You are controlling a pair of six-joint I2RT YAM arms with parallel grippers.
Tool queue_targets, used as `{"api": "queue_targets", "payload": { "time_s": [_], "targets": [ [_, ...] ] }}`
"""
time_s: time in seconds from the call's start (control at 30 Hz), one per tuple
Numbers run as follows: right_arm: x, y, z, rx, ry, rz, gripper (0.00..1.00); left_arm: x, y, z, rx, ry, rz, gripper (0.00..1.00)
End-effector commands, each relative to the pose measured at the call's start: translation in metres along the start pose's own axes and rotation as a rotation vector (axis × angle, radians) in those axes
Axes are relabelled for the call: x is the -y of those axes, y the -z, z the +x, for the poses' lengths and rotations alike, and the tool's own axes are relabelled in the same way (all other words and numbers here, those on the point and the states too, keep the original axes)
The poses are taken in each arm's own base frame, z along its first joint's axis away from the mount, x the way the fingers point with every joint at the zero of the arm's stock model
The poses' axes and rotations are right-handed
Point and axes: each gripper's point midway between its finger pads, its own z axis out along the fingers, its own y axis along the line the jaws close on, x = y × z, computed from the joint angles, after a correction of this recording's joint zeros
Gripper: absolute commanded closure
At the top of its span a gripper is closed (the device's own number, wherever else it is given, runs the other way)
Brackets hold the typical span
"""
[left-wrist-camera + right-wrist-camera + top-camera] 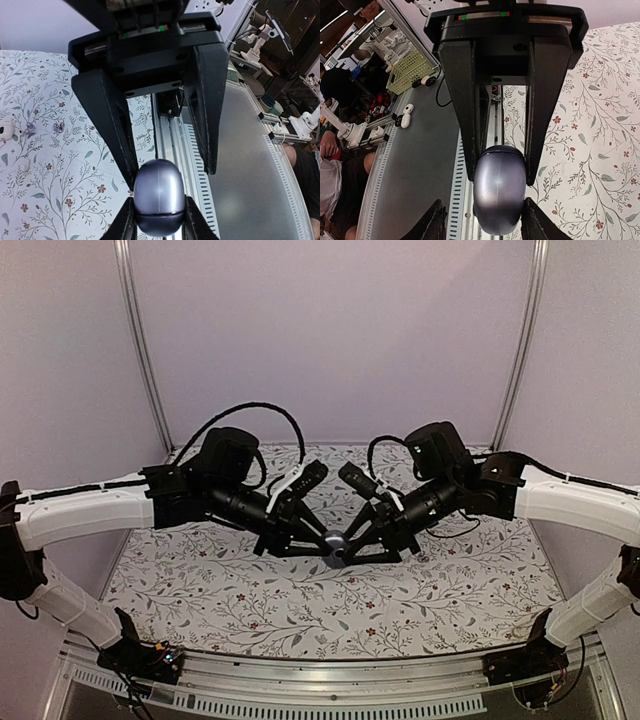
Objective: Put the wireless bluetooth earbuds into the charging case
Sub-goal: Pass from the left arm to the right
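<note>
Over the flowery desk the left tool and the right tool meet at the middle, the left pinching the shut, shiny grey egg-shaped case, the right still open around it, while small white earbuds lie at nine o'clock in the left wrist view.

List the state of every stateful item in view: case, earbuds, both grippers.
case: lid shut, held off the table by the left gripper
left gripper: shut on case
right gripper: half open, closing around case
earbuds: out of the case, lying loose on the table
</note>
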Motion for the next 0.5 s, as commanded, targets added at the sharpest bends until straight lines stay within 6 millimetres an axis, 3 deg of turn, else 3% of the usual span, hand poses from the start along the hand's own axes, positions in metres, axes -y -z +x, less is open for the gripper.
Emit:
{"api": "queue_targets", "payload": {
  "time_s": [0.0,0.13,0.47],
  "targets": [
    [-0.0035,-0.0024,-0.0012,-0.023,0.027,0.013,0.52,0.0023,-0.0017,-0.0043,-0.008,0.004,0.039,1.00],
    [-0.0026,-0.0035,0.0012,-0.031,0.027,0.020,0.58,0.0001,-0.0053,-0.0023,-0.017,0.014,0.044,1.00],
    [-0.0030,-0.0066,0.0019,-0.034,0.019,0.006,0.60,-0.0021,-0.0110,-0.0033,-0.030,0.026,0.054,1.00]
  ]
}}
